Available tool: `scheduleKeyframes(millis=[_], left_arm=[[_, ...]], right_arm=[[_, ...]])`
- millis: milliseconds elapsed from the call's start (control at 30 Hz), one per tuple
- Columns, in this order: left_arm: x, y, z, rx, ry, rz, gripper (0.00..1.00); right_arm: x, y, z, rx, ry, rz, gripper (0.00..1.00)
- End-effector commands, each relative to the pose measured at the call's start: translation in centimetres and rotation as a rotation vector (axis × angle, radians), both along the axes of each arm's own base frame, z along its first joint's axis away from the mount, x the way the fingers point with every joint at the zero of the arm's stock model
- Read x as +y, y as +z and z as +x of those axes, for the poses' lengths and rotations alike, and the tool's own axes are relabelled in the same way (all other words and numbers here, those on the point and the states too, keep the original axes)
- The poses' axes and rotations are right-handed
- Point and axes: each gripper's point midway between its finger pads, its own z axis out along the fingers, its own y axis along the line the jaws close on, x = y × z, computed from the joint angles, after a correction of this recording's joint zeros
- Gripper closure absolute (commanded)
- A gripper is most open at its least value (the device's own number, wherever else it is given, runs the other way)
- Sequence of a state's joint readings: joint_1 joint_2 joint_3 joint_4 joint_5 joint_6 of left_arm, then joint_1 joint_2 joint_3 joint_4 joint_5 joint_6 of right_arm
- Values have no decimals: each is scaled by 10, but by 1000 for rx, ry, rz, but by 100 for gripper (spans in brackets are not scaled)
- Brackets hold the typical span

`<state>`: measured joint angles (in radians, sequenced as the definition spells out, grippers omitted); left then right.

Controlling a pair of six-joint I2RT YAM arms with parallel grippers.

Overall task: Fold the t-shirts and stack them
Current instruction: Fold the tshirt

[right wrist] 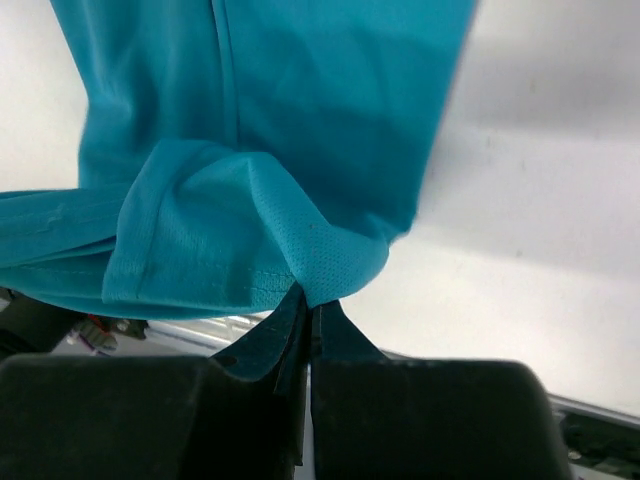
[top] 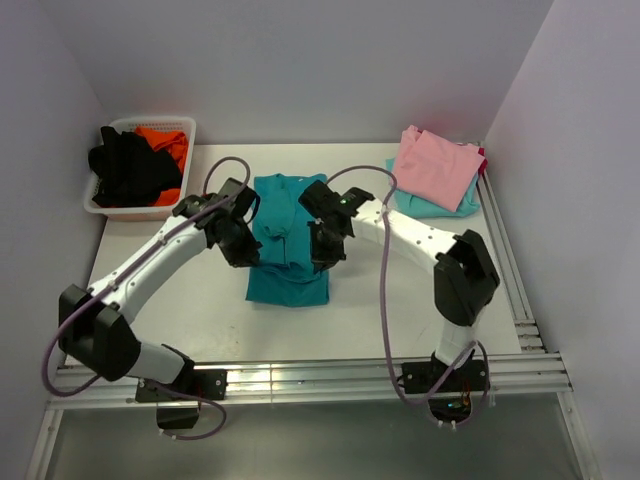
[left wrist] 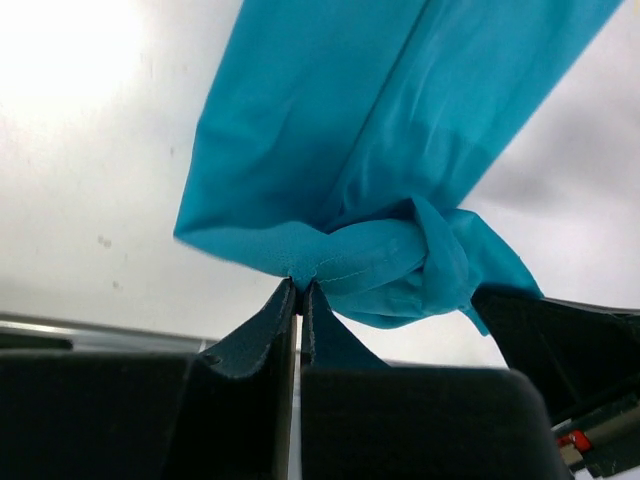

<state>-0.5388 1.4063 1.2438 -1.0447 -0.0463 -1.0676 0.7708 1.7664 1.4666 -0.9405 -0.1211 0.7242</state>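
The teal t-shirt (top: 288,240) lies in the middle of the table, folded into a narrow strip, neck end far. My left gripper (top: 247,256) is shut on its left edge, pinching bunched teal cloth (left wrist: 360,255). My right gripper (top: 322,262) is shut on its right edge, pinching a fold of teal cloth (right wrist: 335,262). Both hold the cloth lifted above the white table. The folded pink t-shirt (top: 436,165) rests on the folded pale aqua t-shirt (top: 440,206) at the far right.
A white basket (top: 183,127) at the far left holds black and orange clothes. Grey walls close in on the left, far and right sides. Metal rails (top: 330,378) run along the near edge, and another along the right edge.
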Motion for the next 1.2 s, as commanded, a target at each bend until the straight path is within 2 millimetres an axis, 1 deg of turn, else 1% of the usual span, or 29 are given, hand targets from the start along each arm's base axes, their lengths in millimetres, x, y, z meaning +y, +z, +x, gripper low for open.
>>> scheduleKeyframes(millis=[0, 33, 67, 100, 133, 167, 200, 233, 267, 300, 333, 400, 433, 467, 500, 533, 567, 633, 700, 733, 767, 800, 833, 867, 933, 967, 1000, 1033, 1167], left_arm=[[-4, 8, 36, -53, -36, -19, 100], [1, 6, 45, -52, -20, -16, 100], [1, 1, 57, -45, -22, -7, 100], [4, -3, 67, -44, -13, 1, 100], [14, -8, 79, -33, 18, 6, 100], [17, -18, 94, -10, 24, 15, 88], [21, -21, 105, -7, 32, 23, 71], [28, -25, 116, -1, 48, 29, 50], [37, -30, 136, 0, 65, 42, 1], [41, -29, 143, 9, 76, 49, 1], [47, -20, 162, -21, 95, 36, 1], [53, -3, 177, -65, 119, 22, 1], [58, 8, 184, -92, 134, 13, 1], [58, 29, 194, -151, 135, -1, 1], [59, 39, 197, -178, 135, -6, 1], [59, 48, 199, -204, 124, -8, 1], [60, 56, 196, -220, 119, -9, 1], [62, 57, 188, -210, 105, 1, 1], [68, 44, 158, -167, 96, 16, 1], [69, 39, 149, -164, 94, 17, 1], [67, 36, 139, -167, 86, -2, 1], [67, 32, 136, -189, 87, -15, 1], [68, 4, 113, -121, 87, -18, 0], [67, 8, 101, -144, 85, -36, 1], [63, -8, 84, -129, 83, -72, 1], [65, -26, 62, -89, 82, -75, 1], [63, -31, 59, -102, 78, -88, 1], [61, -44, 42, -74, 67, -95, 1], [53, -68, 19, -47, 57, -124, 2]], right_arm=[[5, 3, 31, -7, 35, -14, 100], [5, 1, 38, -6, 43, -22, 100], [9, 13, 59, -37, 24, 1, 100], [7, -1, 66, -1, 18, -31, 100], [7, -2, 77, -3, 13, -40, 100], [7, 14, 104, -50, -20, -14, 93], [1, -3, 110, 6, -32, -63, 78], [-4, -2, 124, -8, -52, -83, 62], [-5, 4, 141, -21, -74, -95, 17], [-15, 8, 157, -31, -105, -88, 0], [-16, 13, 165, -37, -112, -64, 0], [-31, 31, 185, -74, -158, -25, 0], [-36, 37, 188, -89, -167, -7, 0], [-44, 28, 181, -58, -173, -18, 0], [-48, 52, 185, -130, -187, 23, 0], [-58, 57, 184, -140, -206, 28, 0], [-66, 60, 168, -132, -211, 26, 0], [-73, 62, 156, -143, -225, 35, 0], [-72, 61, 128, -136, -223, 84, 0], [-77, 37, 106, -79, -224, 69, 0], [-77, 50, 94, -116, -224, 110, 0], [-70, 51, 93, -145, -225, 158, 0], [-65, 48, 83, -138, -216, 189, 0], [-66, 35, 62, -110, -206, 192, 0], [-56, 30, 52, -111, -199, 267, 0], [-58, 18, 38, -87, -200, 275, 0], [-52, 17, 38, -99, -204, 306, 0], [-50, 13, 33, -92, -203, 319, 0], [-40, -18, 15, -75, -184, 340, 0]])
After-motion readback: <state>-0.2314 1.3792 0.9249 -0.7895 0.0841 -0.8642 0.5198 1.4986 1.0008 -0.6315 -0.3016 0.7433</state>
